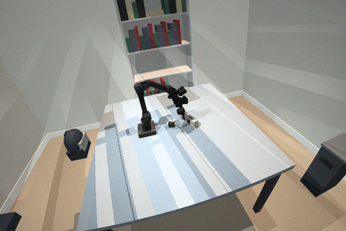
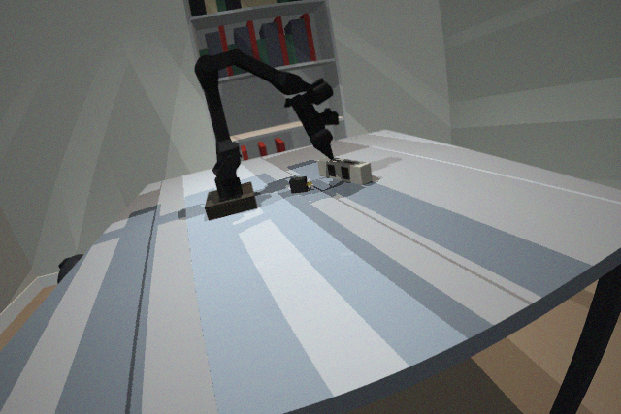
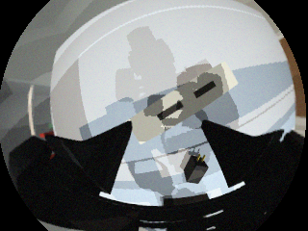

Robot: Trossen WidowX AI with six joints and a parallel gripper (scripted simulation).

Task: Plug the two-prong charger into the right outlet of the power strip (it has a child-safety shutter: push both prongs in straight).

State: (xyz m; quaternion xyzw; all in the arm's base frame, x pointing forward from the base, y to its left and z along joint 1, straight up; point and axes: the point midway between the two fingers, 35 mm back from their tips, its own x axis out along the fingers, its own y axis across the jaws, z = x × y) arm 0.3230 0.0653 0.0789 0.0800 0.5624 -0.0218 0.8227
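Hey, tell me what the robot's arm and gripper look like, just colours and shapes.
The arm is matte black, with slim segments and chunky joints. The gripper has two black, wedge-shaped fingers tapering to points.

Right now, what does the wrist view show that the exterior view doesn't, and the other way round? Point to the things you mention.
Only the wrist view shows both of the gripper's fingers distinctly, standing apart, and the charger's two prongs (image 3: 200,158) as separate pins.

Only the exterior view shows the arm's base (image 2: 231,207) and a table leg (image 2: 584,344).

Both show the black charger (image 2: 298,184) (image 3: 195,169) lying on the table (image 2: 310,269) (image 3: 207,38), outside the gripper (image 2: 332,157) (image 3: 168,123), and the power strip (image 2: 362,172) (image 3: 142,131).
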